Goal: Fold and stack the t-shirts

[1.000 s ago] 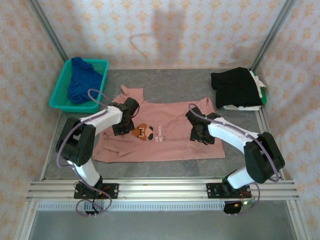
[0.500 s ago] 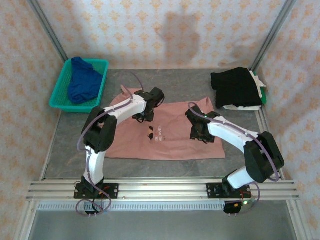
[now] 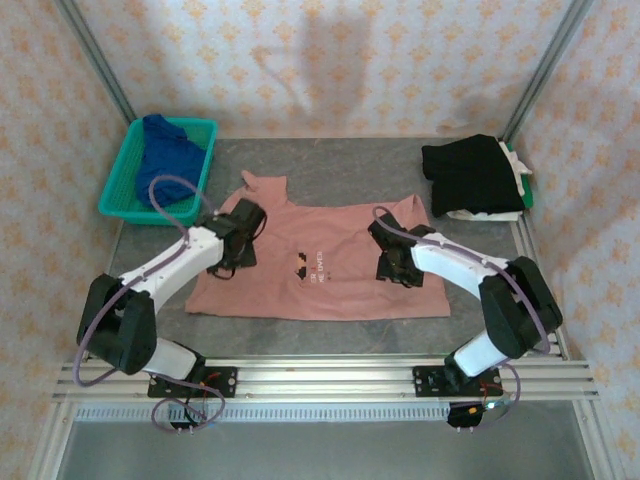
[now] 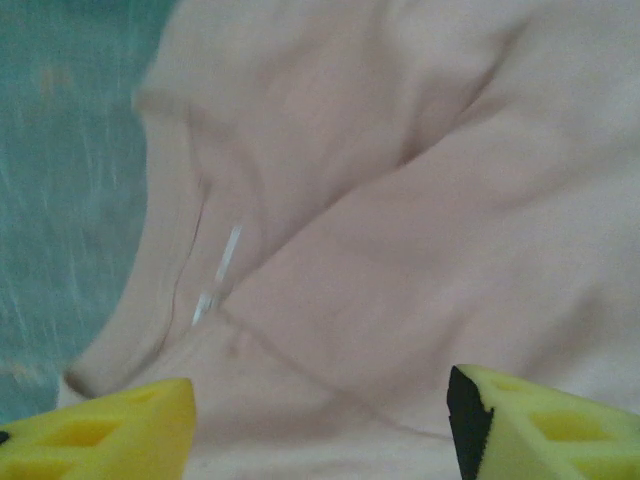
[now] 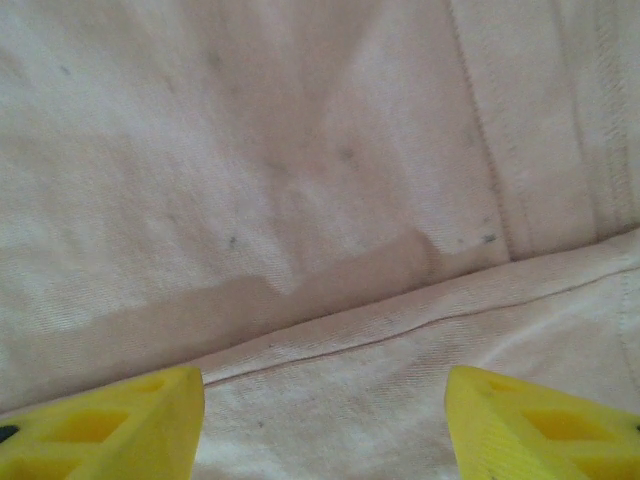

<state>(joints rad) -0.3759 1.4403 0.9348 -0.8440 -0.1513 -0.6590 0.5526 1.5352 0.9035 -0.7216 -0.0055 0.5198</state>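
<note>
Low over the pink shirt (image 3: 330, 295) with left gripper (image 4: 320, 425) and right gripper (image 5: 322, 425) both spread, holding nothing. Could pinch only the top layer or grab unevenly, dragging the cloth askew.

We find no legible text, brand or number in any view. The dusty-pink t-shirt (image 3: 340, 290) carries a small pixel-style chest print (image 3: 300, 268), and a short line of white lettering (image 3: 318, 281) sits just beside it, too small for us to read from the top camera. In the left wrist view a thin white strip (image 4: 220, 270) lies near a seam; it is blurred and we make out no writing on it.
</note>
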